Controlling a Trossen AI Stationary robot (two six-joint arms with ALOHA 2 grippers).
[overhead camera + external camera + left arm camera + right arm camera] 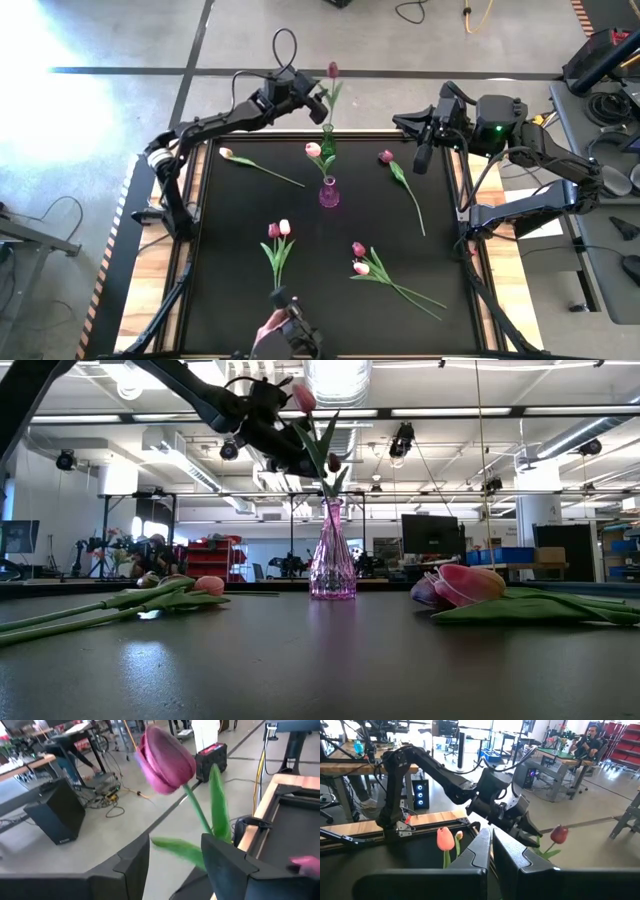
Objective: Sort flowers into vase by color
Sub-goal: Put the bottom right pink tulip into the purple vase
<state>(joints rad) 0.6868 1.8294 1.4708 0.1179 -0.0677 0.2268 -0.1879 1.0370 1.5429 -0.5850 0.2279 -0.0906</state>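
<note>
Where ribbed glass narrows, slender green stems [322, 455].

Two vases sat mid-table: a green vase [327, 146] holding a maroon tulip [332, 70] whose head leaned out past the table's far edge, and a pink glass vase [329, 193] with a pink tulip just in front of it. The rest lay flat on the black mat: a pale tulip [226, 153] far left, a maroon one [386, 156] far right, a maroon-and-white pair [279, 229] near left, and another mixed pair [359, 258] near right.
</note>
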